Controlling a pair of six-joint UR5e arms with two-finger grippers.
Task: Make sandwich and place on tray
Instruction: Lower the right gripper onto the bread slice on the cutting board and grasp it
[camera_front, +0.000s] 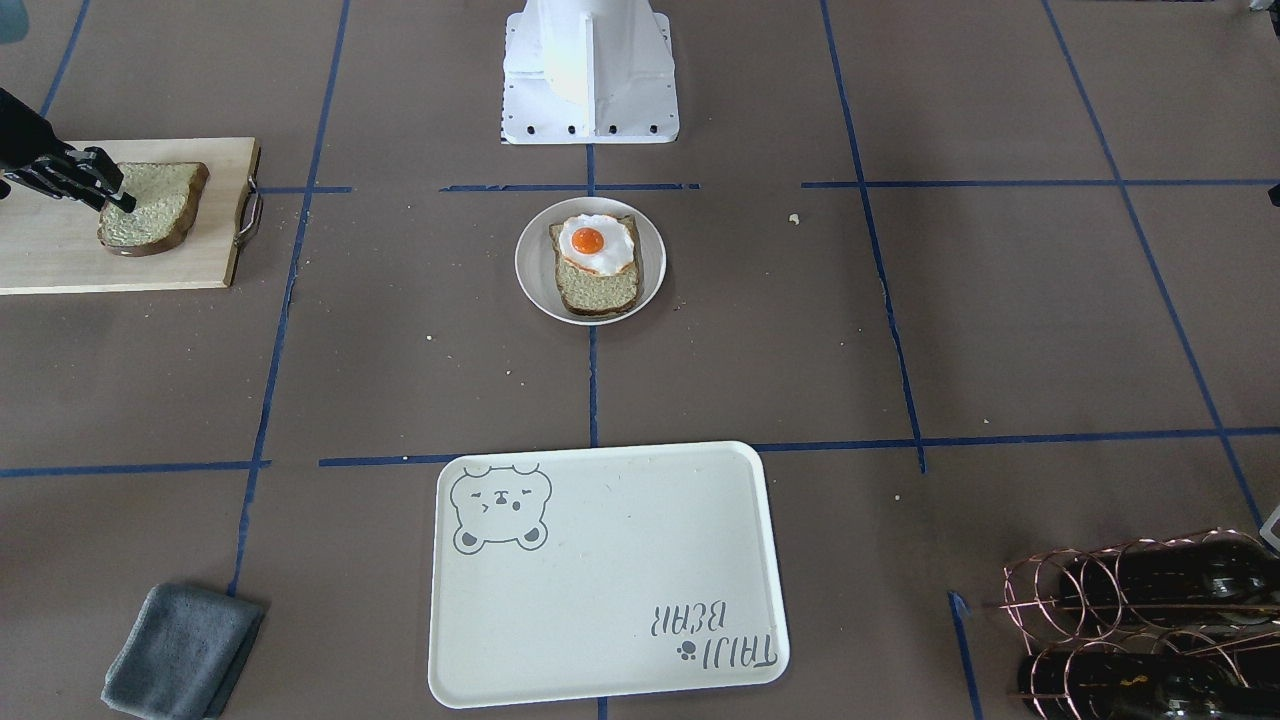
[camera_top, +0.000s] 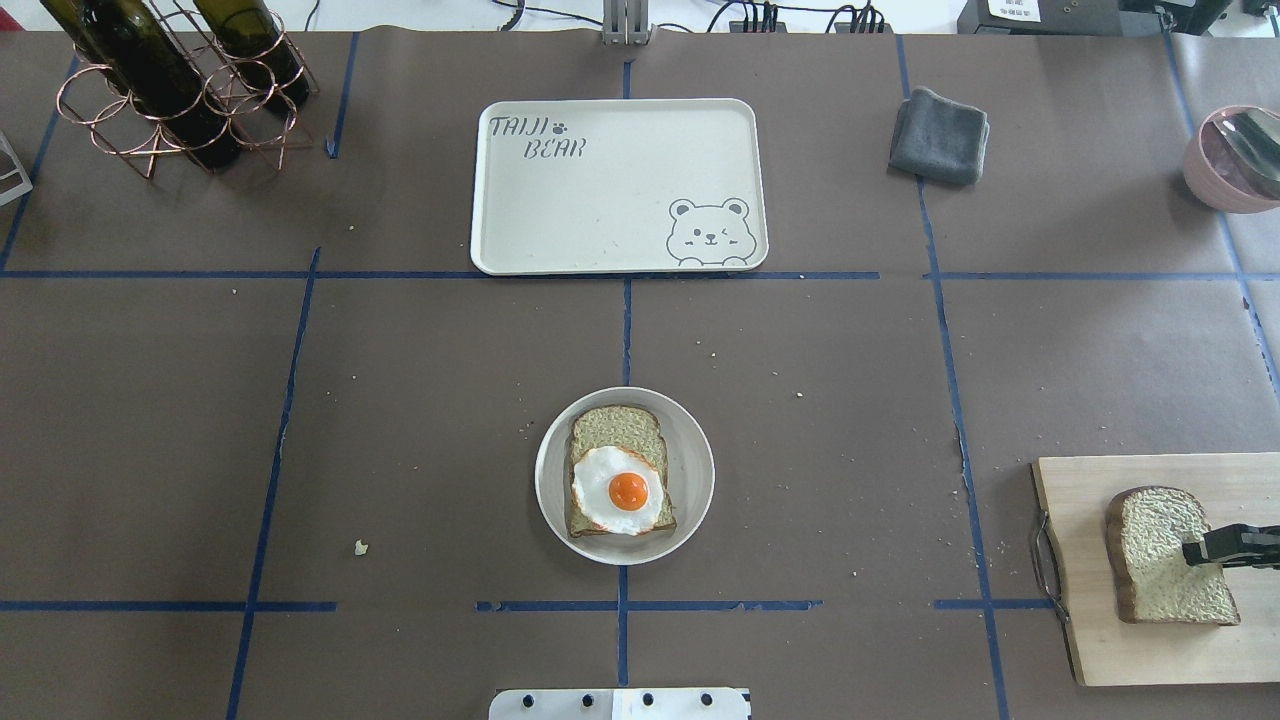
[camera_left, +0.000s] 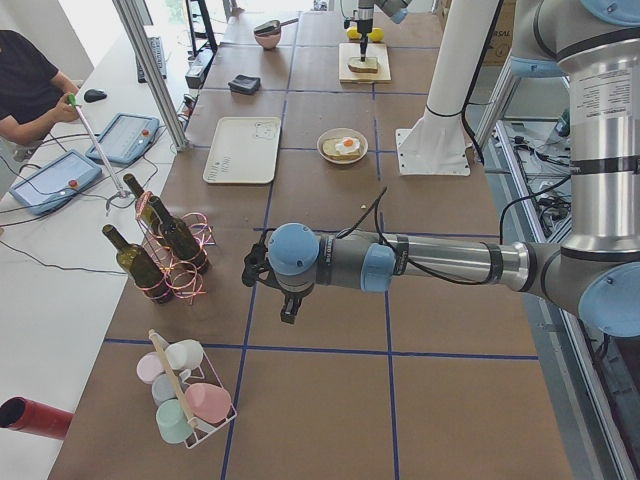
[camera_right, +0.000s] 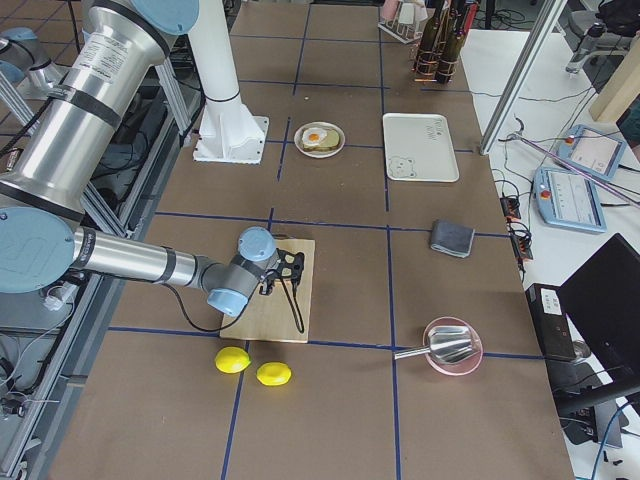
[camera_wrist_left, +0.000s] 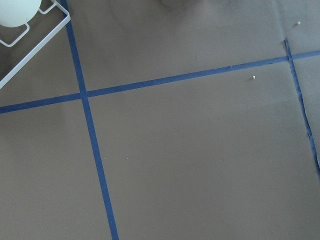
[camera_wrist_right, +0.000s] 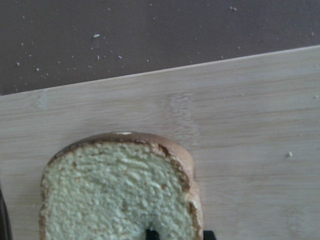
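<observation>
cream bear-print tray (camera_top: 600, 200), orange-yolked egg (camera_top: 618, 490)

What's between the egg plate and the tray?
Nothing solid: in the overhead view only bare brown table cover crossed by blue tape separates the plate from the tray.

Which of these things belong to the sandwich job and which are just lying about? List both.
Job:
- bread slice on the plate
- fried egg on top of it
- second bread slice on the cutting board
- tray
- right gripper at the second slice

Lying about:
- wine bottles
- grey cloth
- pink bowl
- lemons
</observation>
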